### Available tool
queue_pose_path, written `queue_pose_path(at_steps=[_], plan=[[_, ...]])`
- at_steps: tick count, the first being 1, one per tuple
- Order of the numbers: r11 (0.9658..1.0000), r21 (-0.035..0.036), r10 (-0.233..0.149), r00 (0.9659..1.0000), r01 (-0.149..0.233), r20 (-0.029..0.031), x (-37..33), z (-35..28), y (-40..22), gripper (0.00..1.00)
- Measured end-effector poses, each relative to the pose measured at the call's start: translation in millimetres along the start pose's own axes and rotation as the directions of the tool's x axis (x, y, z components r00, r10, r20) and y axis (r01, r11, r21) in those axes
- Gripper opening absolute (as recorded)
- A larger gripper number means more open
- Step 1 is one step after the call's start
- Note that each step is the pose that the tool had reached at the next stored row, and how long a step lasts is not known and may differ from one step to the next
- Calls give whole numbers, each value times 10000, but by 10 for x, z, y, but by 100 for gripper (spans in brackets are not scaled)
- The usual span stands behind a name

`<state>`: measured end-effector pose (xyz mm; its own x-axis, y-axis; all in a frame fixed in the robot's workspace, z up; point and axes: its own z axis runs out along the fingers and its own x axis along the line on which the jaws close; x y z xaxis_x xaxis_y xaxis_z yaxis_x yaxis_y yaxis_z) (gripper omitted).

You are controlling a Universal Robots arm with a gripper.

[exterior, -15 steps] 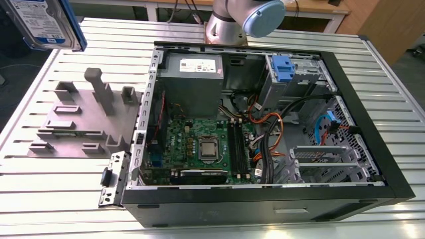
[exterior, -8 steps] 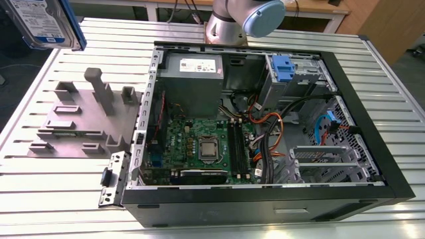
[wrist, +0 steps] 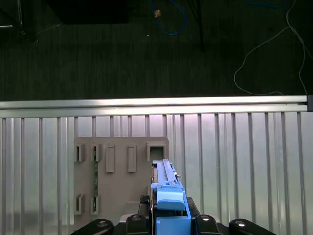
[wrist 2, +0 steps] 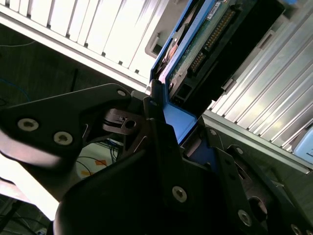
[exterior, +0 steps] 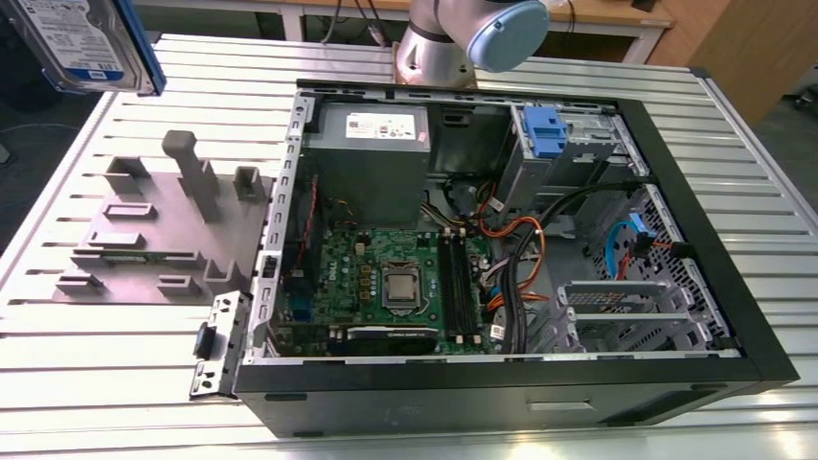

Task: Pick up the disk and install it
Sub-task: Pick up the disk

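At the exterior view's far left, the disk hangs in the air, its blue frame pinched by the gripper. Rightward, a grey holder lies on the slatted table, then the open computer case.

The disk appears in the upper corner at the exterior view's left, cut off by the frame, its white-and-blue label facing the camera and a blue carrier edge along one side. Below it, a grey fixture plate with upright posts lies on the slatted metal table. Beside the plate, an open computer case lies on its side and exposes a green motherboard, a grey power supply with a white sticker, orange and black cables and a small blue clip at a drive bay. The arm rises behind the case.
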<state>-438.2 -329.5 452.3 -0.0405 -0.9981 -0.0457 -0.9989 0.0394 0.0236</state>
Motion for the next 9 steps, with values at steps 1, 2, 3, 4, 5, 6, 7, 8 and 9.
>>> queue_pose_path(at_steps=[1, 2, 3, 4, 5, 6, 7, 8, 9], plan=[[10000, 0, 0, 10000, 0, 0, 0, -3, 0, 37], [10000, 0, 0, 10000, 0, 0, 0, -6, 0, 37], [10000, 0, 0, 10000, 0, 0, 0, -10, 0, 37], [10000, 0, 0, 10000, 0, 0, -1, -13, 0, 37], [10000, 0, 0, 10000, 0, 0, -1, -17, 0, 37], [10000, 0, 0, 10000, 0, 0, -1, -20, 0, 37], [10000, 0, 0, 10000, 0, 0, -1, -24, 0, 37], [10000, 0, 0, 10000, 0, 0, -1, -28, 0, 37], [10000, 0, 0, 10000, 0, 0, -1, -31, 1, 37]])
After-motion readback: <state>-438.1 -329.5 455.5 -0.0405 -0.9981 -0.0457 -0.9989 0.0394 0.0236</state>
